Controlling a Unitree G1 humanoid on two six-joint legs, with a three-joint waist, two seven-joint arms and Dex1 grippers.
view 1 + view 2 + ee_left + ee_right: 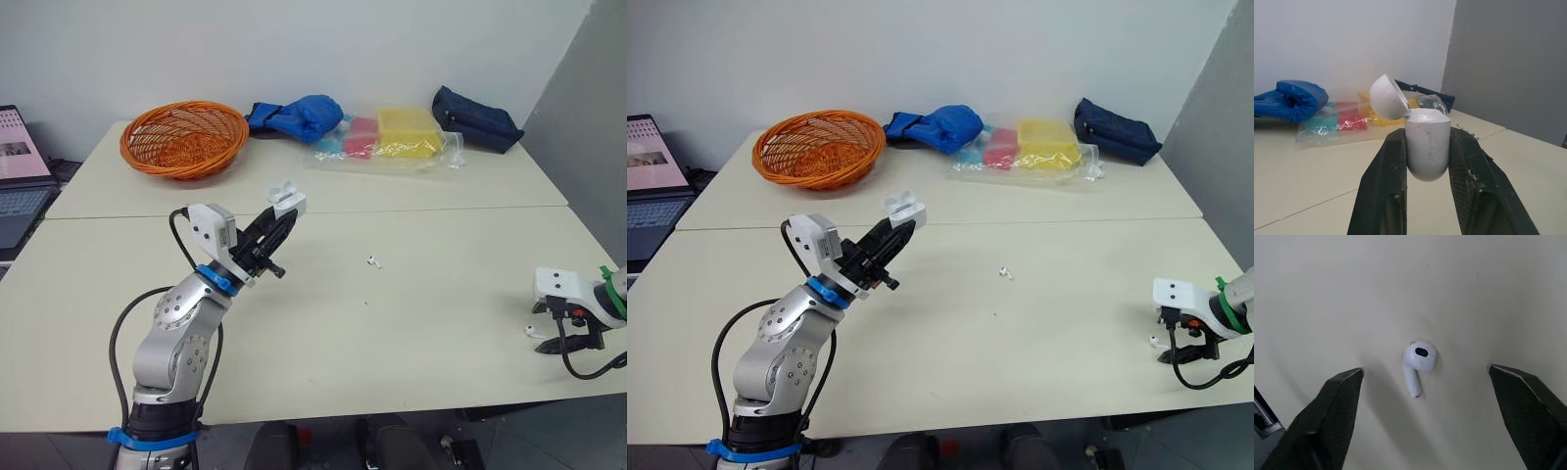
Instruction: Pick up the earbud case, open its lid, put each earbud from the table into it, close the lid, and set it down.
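One small glossy white earbud case (285, 199) was clamped at its sides by the left end effector (274, 227), held above the surface with the arm bent at the elbow and angled up and forward. The left wrist view showed its rounded lid (1388, 97) hinged open. The right end effector (573, 345) sat low at the surface's right edge, its fingers spread wide. The right wrist view showed a white earbud (1418, 363) lying between them, touching neither. A second white earbud (373, 261) lay near the middle of the pale beige surface (392, 333). Along the far side sat an orange woven basket (183, 138), a blue padded glove (299, 116), a clear plastic bag of coloured blocks (392, 137) and a dark navy pouch (476, 117), before a white wall. An open laptop (20, 176) stood to the left.
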